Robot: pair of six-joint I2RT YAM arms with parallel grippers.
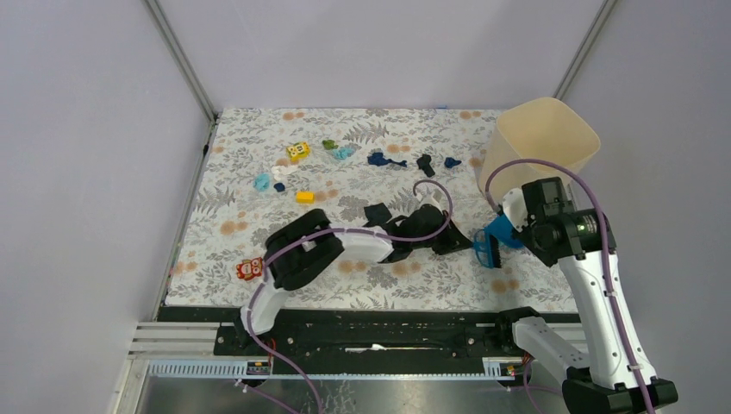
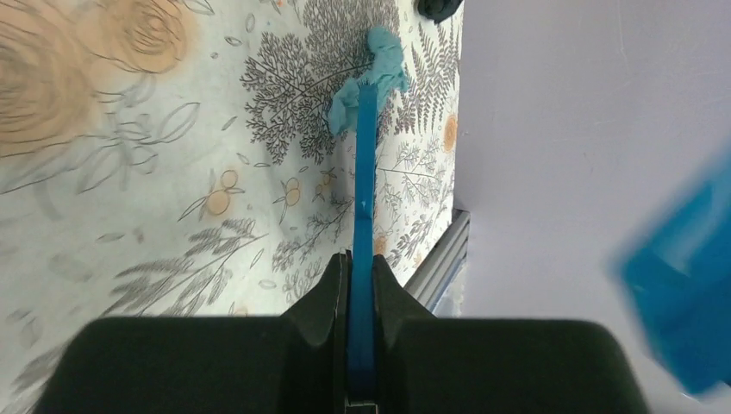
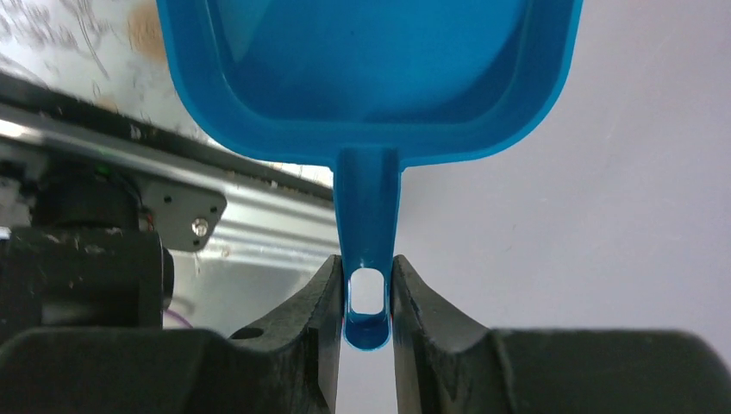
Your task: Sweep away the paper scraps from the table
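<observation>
Paper scraps (image 1: pixel 377 159) in navy, black, light blue, green and white lie scattered over the far half of the table (image 1: pixel 379 285). My left gripper (image 1: pixel 459 241) is shut on a thin blue brush (image 2: pixel 365 172), seen edge-on between its fingers (image 2: pixel 360 259) in the left wrist view. A light blue crumpled scrap (image 2: pixel 371 78) lies at the brush tip. My right gripper (image 1: pixel 517 226) is shut on the handle of a blue dustpan (image 3: pixel 371 60), held near the table's right front part (image 1: pixel 496 241). In the right wrist view the gripper (image 3: pixel 369 263) clamps the handle's looped end.
A beige bin (image 1: pixel 539 142) stands at the back right. A yellow cube with markings (image 1: pixel 298 152) and a small yellow block (image 1: pixel 304 197) sit at the back left. A red robot toy (image 1: pixel 250 269) lies by the front left edge. Grey walls enclose the table.
</observation>
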